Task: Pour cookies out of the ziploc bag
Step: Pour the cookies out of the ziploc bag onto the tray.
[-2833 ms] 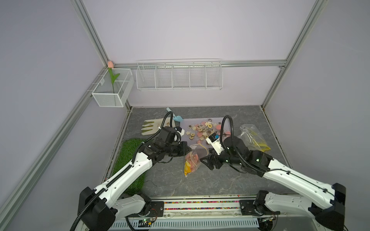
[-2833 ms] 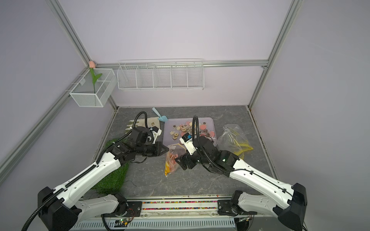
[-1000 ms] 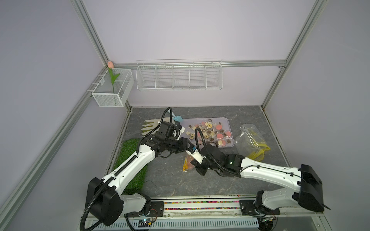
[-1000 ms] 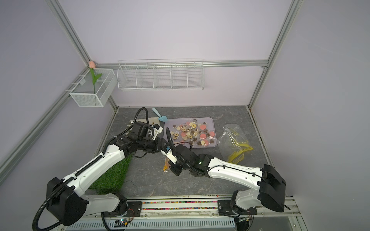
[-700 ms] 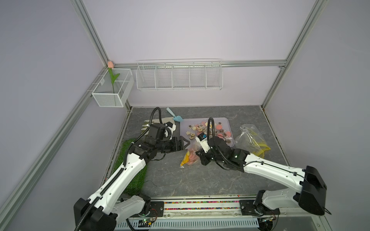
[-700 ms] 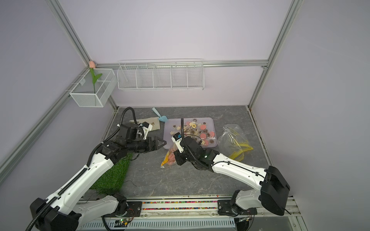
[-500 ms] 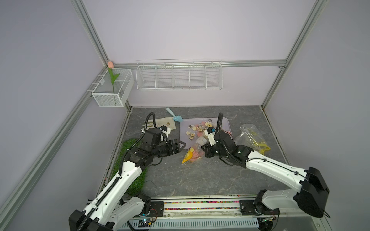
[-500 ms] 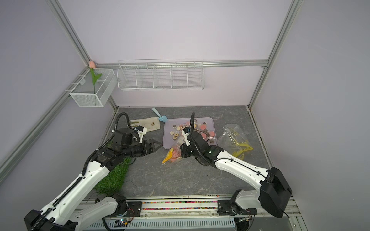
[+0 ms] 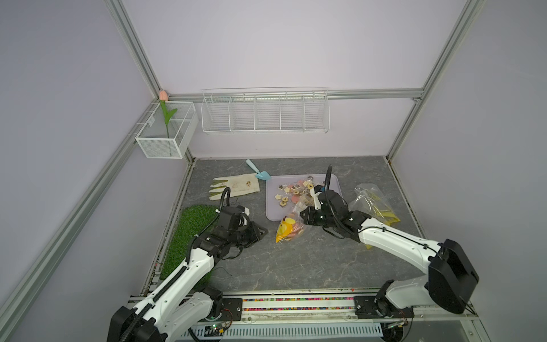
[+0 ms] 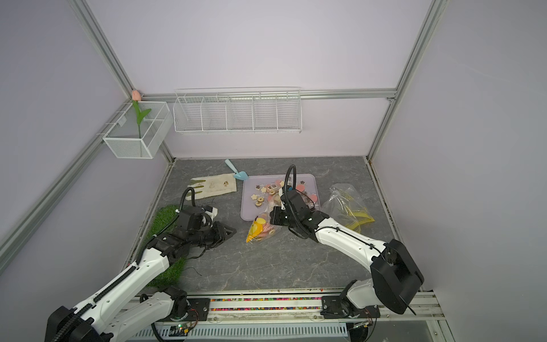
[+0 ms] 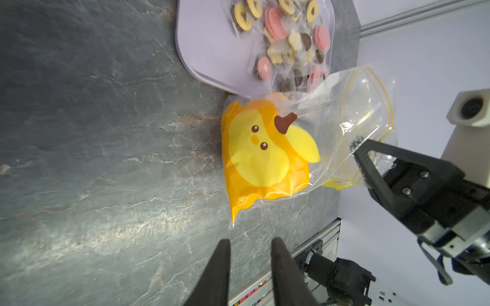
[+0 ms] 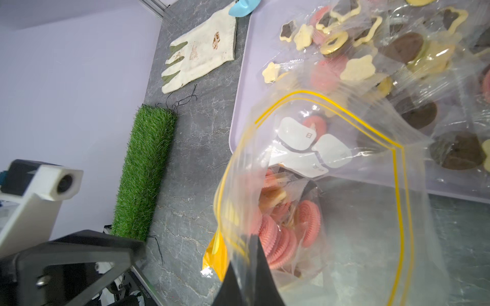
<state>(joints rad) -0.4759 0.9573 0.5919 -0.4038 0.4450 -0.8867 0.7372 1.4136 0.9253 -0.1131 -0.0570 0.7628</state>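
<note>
Left gripper (image 9: 264,231) hangs low over the grey marbled tabletop (image 9: 266,266), just right of the green artificial-turf mat (image 9: 183,237). Its fingers are a narrow gap apart and hold nothing, near but clear of the clear zip-top plastic bag with yellow seal lines (image 9: 289,228). That bag has its lower end on the tabletop and its mouth end at the near edge of the lavender rectangular plastic tray (image 9: 271,208); pink disc cookies (image 12: 281,238) sit inside it, and small pink, cream and dark brown cookies (image 9: 291,192) lie on the tray. Right gripper (image 9: 301,213) is pinched closed on the bag's rim film.

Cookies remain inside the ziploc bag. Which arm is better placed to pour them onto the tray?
Probably right: the right gripper pinches the ziploc bag's rim by the tray; the left gripper is apart, empty.
</note>
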